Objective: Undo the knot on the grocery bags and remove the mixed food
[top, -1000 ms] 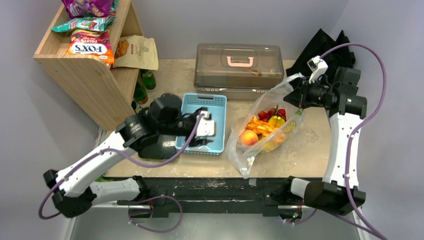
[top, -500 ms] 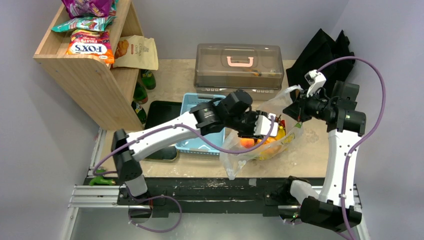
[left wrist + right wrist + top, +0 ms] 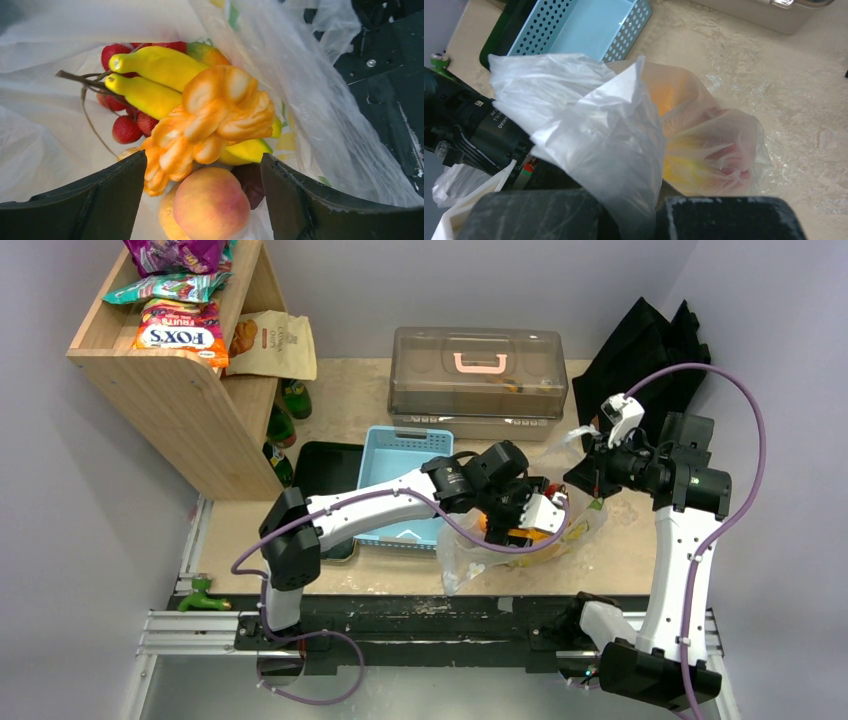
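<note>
Inside the grocery bag (image 3: pixel 589 125), left jaws gape over braided bread (image 3: pixel 220 110) and peach (image 3: pixel 211 204); right jaws clamp the bag's rim.

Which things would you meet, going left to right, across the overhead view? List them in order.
Light wooden shelf → flat black tray → light blue perforated plastic basket → clear crinkly plastic bag → black fabric bag.
</note>
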{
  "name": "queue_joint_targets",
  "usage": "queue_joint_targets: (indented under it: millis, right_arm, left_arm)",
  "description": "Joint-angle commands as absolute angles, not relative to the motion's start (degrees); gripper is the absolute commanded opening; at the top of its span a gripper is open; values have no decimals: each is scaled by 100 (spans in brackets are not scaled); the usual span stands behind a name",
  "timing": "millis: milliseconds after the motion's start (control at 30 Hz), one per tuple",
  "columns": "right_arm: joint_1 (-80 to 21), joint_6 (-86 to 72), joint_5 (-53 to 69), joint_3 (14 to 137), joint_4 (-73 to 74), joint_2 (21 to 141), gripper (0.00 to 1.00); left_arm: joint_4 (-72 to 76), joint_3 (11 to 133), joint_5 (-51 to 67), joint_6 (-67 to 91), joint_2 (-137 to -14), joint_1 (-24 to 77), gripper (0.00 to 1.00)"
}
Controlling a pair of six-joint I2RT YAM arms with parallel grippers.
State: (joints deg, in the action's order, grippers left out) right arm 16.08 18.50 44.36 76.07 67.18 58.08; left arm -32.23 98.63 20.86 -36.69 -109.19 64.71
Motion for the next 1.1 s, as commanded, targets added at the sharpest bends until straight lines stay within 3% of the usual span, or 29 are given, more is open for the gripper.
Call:
queue_joint_targets:
  millis: [0,167,233,433,533,800,833,933,1067]
  right_arm:
    - [1609,2021,4585,7596,6892,5723,0]
    - [1611,2079,4553,7642,6947,5747,0]
    - [1611,2102,4558,7650,6948,5749,0]
    - [1611,2284,4484,7557,6937,5740,0]
    - [1611,2307,4493,7457,6850,5741,0]
    - [1611,2311,4507,7301,6594,5702,0]
    - [1610,2319,4555,7295,6615,5696,0]
    - [1608,2585,4588,7342,6867,5659,0]
    - [1608,2888,4526,7169,7027,5511,0]
  left_arm:
    - [-2864,9783,2746,-3967,-11109,6503,82]
    - [-3166,10285,2908,-4112,-11675,6513,80]
    - [-3204,10370,2804,-4166,-11809,6513,73]
    - [-2588,10098,2912,-3781,-11101,6513,17]
    - [-2305,10015,3110,-3490,-10536,6513,0]
    - [-2623,10164,3144,-3158,-9946,6486,0]
    - [-2805,10200,3123,-3248,-9995,6486,8]
    - [-3528,10447,3091,-3795,-10311,6486,49]
    - [-3897,10390,3047,-4792,-10613,6495,74]
